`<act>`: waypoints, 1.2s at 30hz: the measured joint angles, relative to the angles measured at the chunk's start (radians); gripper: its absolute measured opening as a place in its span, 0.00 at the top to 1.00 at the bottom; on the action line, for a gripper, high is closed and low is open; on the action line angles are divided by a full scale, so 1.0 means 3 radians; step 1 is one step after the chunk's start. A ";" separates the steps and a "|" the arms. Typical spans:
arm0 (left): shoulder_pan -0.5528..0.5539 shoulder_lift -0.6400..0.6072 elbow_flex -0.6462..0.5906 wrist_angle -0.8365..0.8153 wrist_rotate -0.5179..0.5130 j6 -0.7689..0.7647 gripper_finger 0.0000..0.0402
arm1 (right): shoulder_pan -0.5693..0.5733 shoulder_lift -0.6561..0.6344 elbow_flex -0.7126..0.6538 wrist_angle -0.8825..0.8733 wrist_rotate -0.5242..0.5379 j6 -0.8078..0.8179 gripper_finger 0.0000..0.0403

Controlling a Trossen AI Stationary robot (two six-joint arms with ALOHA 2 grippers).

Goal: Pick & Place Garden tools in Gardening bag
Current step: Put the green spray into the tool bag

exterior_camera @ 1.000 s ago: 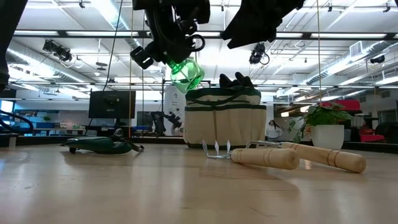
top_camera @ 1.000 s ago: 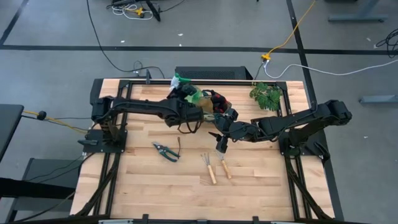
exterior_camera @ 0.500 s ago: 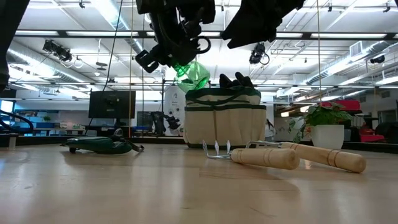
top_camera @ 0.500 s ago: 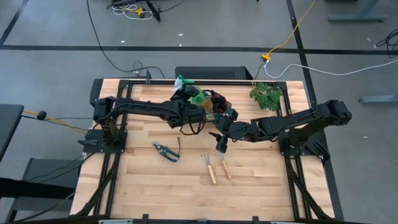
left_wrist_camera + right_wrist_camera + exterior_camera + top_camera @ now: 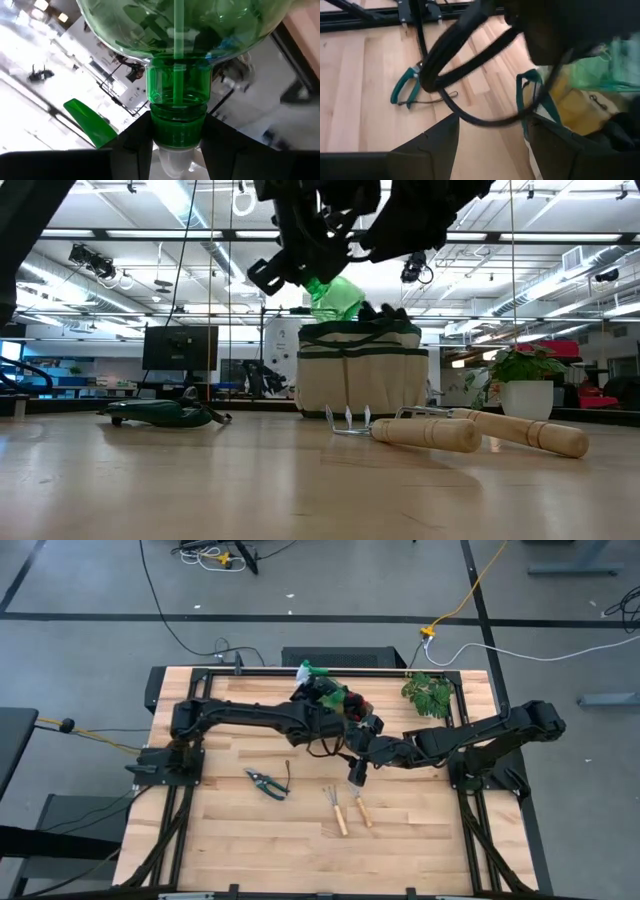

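Green spray bottle [image 5: 335,297] hangs by its neck in the left gripper [image 5: 175,145], whose jaws clamp just above the body, right above the gardening bag [image 5: 362,370] at the far middle of the surface [image 5: 250,830]. Gloves [image 5: 382,311] already poke out of the bag. To finish well, centre the bottle over the open mouth beside the gloves, lower until the body is inside the rim, then release. The right gripper [image 5: 353,772] hovers with jaws wide, near the bag; it should keep clear. Shears [image 5: 266,783] and two rakes [image 5: 345,808] lie nearer.
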 joint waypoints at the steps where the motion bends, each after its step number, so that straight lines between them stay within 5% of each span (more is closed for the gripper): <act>1: 0.0003 0.0024 0.0018 -0.0096 -0.0002 0.0000 0.66 | 0.0000 0.0000 0.0000 -0.0016 -0.0029 0.0010 0.42; 36: -0.0035 0.0399 0.0028 -0.0642 0.0142 -0.0028 0.66 | 0.0000 0.0000 0.0000 -0.0218 -0.0071 0.0084 0.42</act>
